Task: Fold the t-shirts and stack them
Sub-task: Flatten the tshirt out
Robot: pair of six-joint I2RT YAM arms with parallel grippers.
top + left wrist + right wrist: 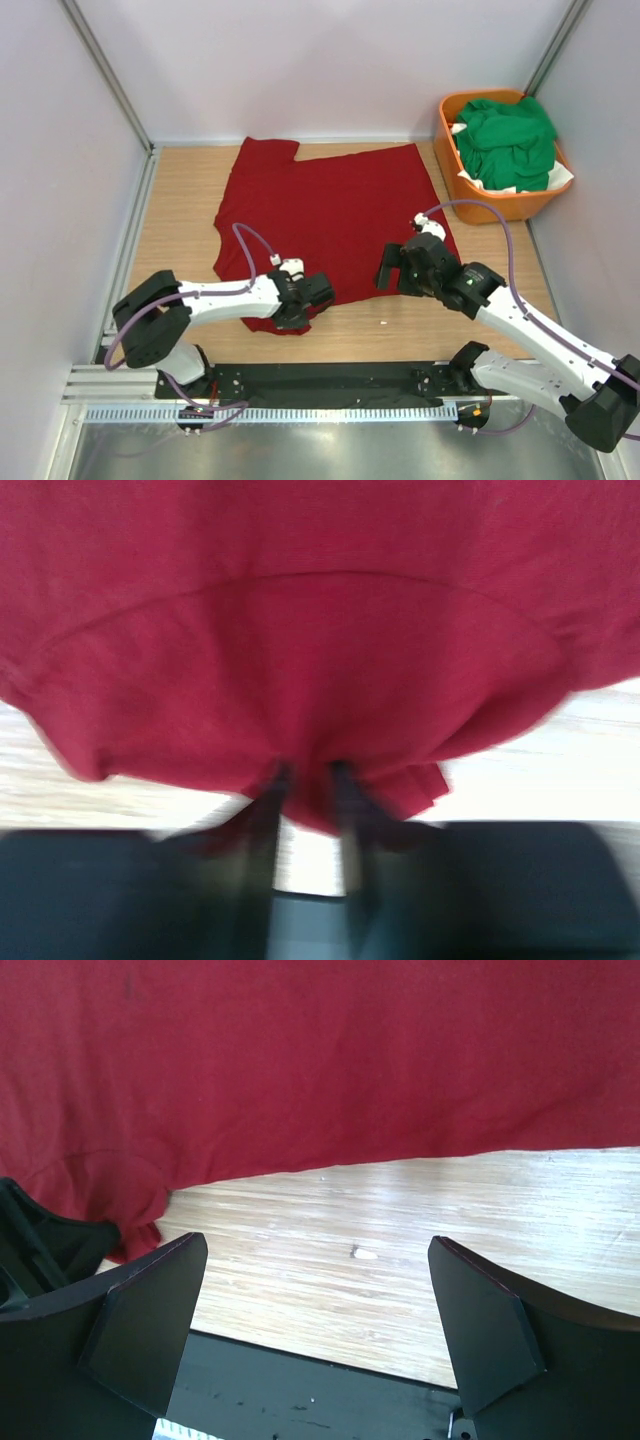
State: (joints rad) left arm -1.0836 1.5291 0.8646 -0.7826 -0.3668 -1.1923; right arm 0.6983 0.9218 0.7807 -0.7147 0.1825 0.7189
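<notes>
The dark red t-shirt (330, 215) lies spread flat on the wooden table, its near-left corner bunched. My left gripper (297, 312) sits at that corner. In the blurred left wrist view the gripper (308, 775) has its two fingers drawn in on a puckered fold of the red cloth (300, 630). My right gripper (398, 268) hovers over the shirt's near-right hem. In its own view the right gripper (315, 1250) stands wide open over bare wood, the red hem (300, 1060) just beyond it. Green t-shirts (510, 140) are piled in the basket.
An orange plastic basket (500, 207) stands at the far right corner, by the wall. White walls with metal posts close in the table on three sides. A black rail (330, 380) runs along the near edge. A small white speck (365, 1253) lies on the wood.
</notes>
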